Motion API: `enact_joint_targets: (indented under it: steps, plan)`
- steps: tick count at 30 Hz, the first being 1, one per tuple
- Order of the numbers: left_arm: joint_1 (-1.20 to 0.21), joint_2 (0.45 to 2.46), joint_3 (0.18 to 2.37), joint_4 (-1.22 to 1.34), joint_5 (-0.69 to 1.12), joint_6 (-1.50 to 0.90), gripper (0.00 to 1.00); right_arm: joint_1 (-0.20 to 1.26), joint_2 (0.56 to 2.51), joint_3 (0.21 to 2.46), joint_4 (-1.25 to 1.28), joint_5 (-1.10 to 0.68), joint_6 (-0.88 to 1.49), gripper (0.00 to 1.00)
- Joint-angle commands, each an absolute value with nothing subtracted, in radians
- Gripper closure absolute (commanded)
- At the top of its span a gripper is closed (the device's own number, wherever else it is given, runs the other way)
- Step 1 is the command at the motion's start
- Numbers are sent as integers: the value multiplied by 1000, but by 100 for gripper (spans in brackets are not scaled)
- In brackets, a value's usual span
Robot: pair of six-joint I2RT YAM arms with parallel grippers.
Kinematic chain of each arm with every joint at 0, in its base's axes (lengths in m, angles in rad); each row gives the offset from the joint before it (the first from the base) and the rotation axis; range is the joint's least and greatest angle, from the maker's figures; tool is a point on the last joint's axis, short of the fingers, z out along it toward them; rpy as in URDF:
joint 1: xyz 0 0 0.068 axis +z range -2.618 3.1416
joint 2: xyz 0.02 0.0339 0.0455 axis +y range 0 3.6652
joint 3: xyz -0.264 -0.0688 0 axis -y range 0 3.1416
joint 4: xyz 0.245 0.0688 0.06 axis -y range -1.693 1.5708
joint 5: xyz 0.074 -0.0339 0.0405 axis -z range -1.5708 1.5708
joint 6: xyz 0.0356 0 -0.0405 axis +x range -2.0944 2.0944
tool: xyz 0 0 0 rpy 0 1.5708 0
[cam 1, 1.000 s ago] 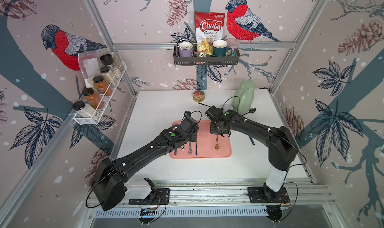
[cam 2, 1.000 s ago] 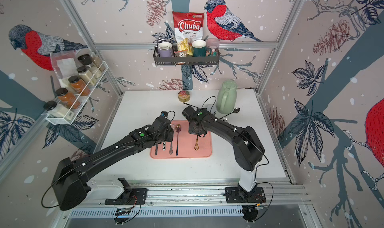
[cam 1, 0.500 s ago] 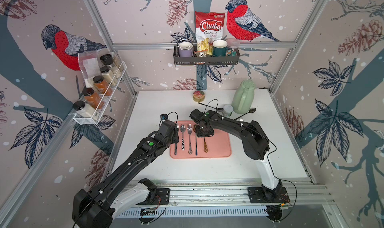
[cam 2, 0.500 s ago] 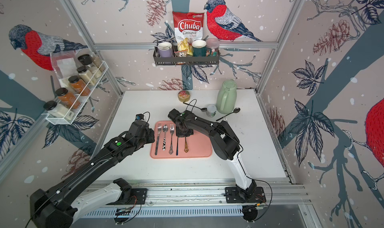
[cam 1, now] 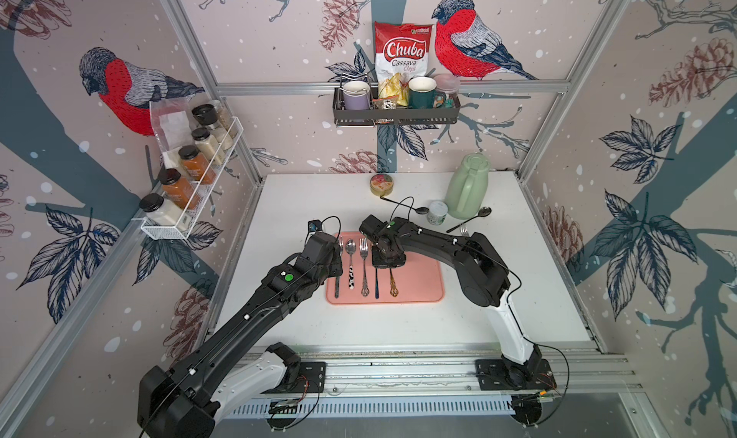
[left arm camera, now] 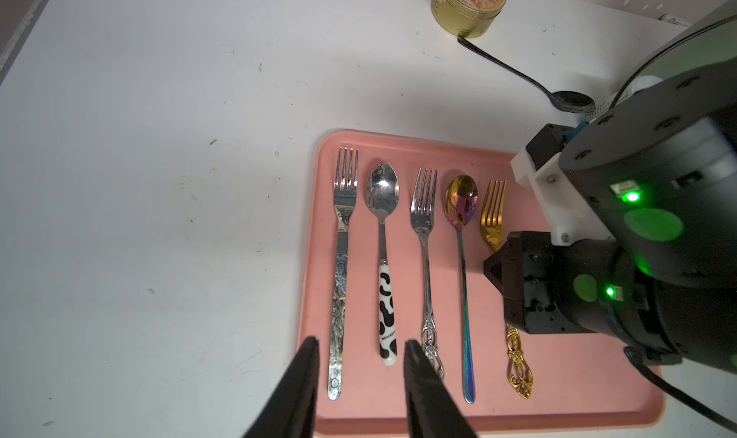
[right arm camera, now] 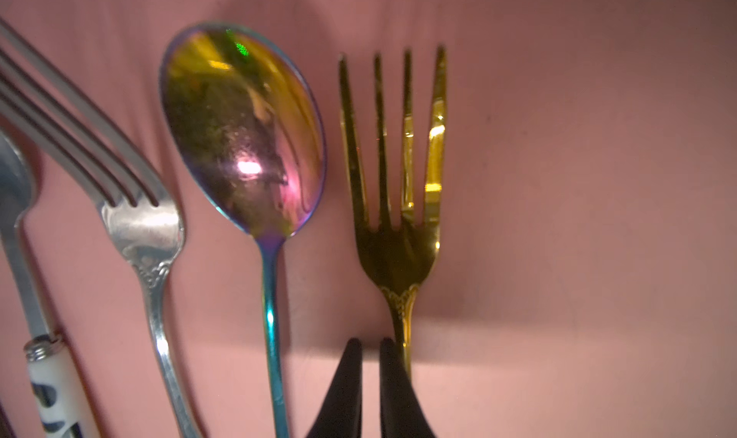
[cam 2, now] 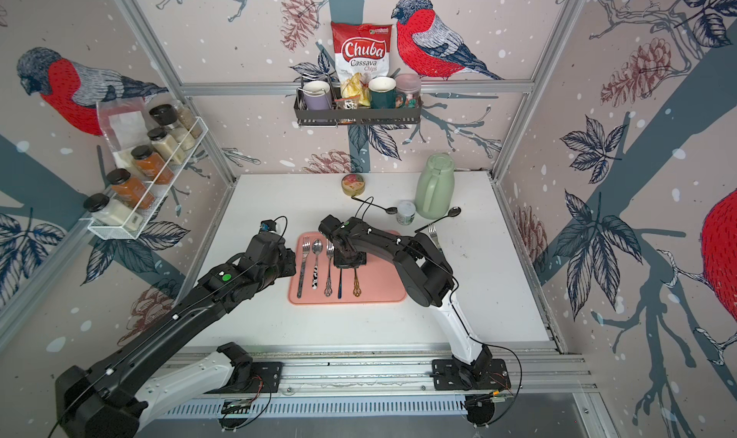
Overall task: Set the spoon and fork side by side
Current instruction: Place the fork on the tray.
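Observation:
A pink tray (cam 1: 422, 280) holds a row of cutlery lying parallel. From the left these are a silver fork (left arm camera: 346, 184), a cow-patterned spoon (left arm camera: 383, 192), an ornate silver fork (left arm camera: 423, 212), an iridescent spoon (right arm camera: 243, 137) and a gold fork (right arm camera: 399, 248). The gold fork lies flat right beside the iridescent spoon. My right gripper (right arm camera: 369, 341) hovers low over the gold fork's neck. Its jaws stand a narrow gap apart with only tray between them, and the handle runs beside one finger. My left gripper (left arm camera: 361, 341) is open and empty above the tray's near left corner.
Behind the tray on the white table are a gold tin (cam 1: 382, 184), a green jug (cam 1: 467, 186), a small white jar (cam 1: 438, 212), two black spoons (cam 1: 414, 210) (cam 1: 470, 218) and a loose fork (cam 1: 464, 229). Wall racks hang at the left and the back.
My right gripper carried the gold fork leftward across the tray to beside the iridescent spoon, and its jaws have parted slightly. My left arm drew back toward the tray's left edge.

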State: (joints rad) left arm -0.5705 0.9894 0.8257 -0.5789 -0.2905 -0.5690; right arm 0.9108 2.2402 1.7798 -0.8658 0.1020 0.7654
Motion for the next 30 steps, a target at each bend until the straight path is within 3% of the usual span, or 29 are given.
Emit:
enact_joint_targets:
  steps: [1, 6, 20, 24, 30]
  plan:
    - [-566, 985, 820, -572, -287, -558, 63, 914, 2210, 1775, -907, 155, 780, 82]
    - [-566, 983, 815, -567, -284, -558, 63, 920, 2154, 1737, -888, 167, 763, 72]
    - [-566, 992, 813, -562, -270, -557, 63, 893, 2116, 1608, -788, 122, 791, 68]
    - [-566, 992, 813, -562, -271, -555, 63, 895, 2138, 1608, -765, 100, 791, 68]
    - [-566, 991, 811, -561, -268, -553, 63, 902, 2165, 1619, -744, 77, 800, 76]
